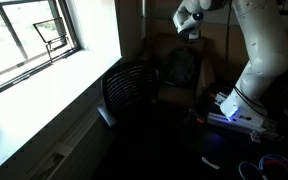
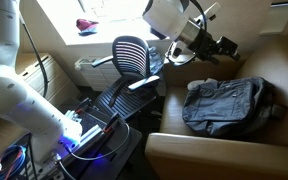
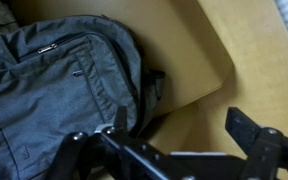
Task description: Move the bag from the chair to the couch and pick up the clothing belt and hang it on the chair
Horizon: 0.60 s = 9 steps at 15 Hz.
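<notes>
The dark grey bag [image 2: 224,105] lies flat on the seat of the brown-tan couch [image 2: 274,70]; it also shows in the wrist view [image 3: 54,80] and, dimly, in an exterior view [image 1: 181,68]. The black slatted chair [image 2: 132,55] stands beside the couch, near the window, and shows in both exterior views [image 1: 129,85]. My gripper [image 3: 179,130] is open and empty. It hangs above the couch seat [image 3: 184,50] just beside the bag's edge, its fingers well above the bag. It shows in both exterior views [image 2: 219,45] [image 1: 189,30]. I cannot make out the clothing belt.
A bright window and a white sill [image 1: 44,95] run along the wall behind the chair, with a red object [image 2: 86,24] on the sill. The robot base [image 2: 79,135] with a blue light and cables stands on a black table in front of the chair.
</notes>
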{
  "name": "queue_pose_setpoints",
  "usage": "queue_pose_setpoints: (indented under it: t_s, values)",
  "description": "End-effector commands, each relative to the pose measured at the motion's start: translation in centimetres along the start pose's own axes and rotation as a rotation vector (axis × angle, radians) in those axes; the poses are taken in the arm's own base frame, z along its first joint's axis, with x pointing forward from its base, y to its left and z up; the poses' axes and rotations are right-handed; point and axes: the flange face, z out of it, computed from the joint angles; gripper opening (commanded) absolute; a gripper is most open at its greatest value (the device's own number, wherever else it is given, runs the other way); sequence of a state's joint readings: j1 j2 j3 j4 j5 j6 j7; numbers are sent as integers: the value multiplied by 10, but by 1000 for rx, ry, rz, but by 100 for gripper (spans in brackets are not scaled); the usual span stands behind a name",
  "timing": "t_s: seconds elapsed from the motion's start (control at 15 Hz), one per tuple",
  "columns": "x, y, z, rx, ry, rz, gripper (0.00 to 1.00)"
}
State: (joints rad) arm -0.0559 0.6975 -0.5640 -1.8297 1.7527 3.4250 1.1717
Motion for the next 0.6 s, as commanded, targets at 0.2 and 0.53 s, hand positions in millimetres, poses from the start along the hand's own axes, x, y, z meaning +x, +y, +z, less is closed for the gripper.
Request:
queue_pose_setpoints:
  t_s: [0.2,0.53]
  values:
    - [-45,16,-44,-218,-197,-75,100]
    - [-77,38,-125,-347,-401,-110,100]
